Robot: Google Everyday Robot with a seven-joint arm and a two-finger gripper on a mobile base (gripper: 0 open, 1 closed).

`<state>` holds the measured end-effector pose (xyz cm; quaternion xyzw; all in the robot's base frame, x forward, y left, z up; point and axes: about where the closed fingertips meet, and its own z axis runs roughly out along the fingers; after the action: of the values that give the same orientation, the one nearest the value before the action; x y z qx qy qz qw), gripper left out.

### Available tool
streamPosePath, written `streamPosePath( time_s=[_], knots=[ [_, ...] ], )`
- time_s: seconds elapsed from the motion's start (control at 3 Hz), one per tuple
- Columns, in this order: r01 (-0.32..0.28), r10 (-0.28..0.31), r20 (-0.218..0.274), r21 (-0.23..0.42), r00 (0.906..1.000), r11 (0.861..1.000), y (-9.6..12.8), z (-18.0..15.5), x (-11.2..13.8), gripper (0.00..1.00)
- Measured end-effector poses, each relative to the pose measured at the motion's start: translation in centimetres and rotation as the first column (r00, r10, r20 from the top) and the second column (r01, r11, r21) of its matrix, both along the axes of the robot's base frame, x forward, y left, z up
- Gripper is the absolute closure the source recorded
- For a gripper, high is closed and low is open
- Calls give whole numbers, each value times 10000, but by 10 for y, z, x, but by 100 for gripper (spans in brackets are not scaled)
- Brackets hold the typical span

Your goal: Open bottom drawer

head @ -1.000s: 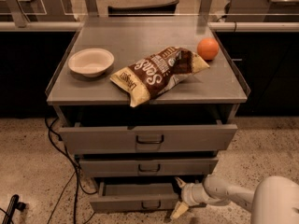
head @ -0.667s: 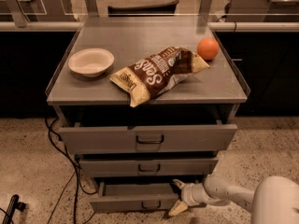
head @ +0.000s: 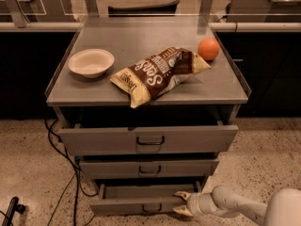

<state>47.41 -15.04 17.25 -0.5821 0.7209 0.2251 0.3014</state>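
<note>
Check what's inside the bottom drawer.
Bottom drawer is part open; the visible strip inside shows nothing. The rest is hidden under the middle drawer. Gripper, open, sits at its front's right end.

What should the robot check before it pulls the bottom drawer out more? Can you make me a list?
1. Gripper at the bottom drawer: ok, it sits at the right end of the front panel.
2. Fingers open: ok, they are spread apart.
3. Fingers around the handle: not ok, the handle is to their left, untouched.
4. Drawer started: ok, it sticks out a little.
5. Floor in front free: cannot tell, the picture cuts off; cables lie off to the left.
6. Bowl, chip bag and orange resting on top: ok.
</note>
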Motion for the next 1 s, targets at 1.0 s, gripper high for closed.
streamPosePath(
  time_s=[1.0],
  knots=[
    [6, -6, -14, 13, 10000, 10000, -1, 7, -1, 82]
  ],
)
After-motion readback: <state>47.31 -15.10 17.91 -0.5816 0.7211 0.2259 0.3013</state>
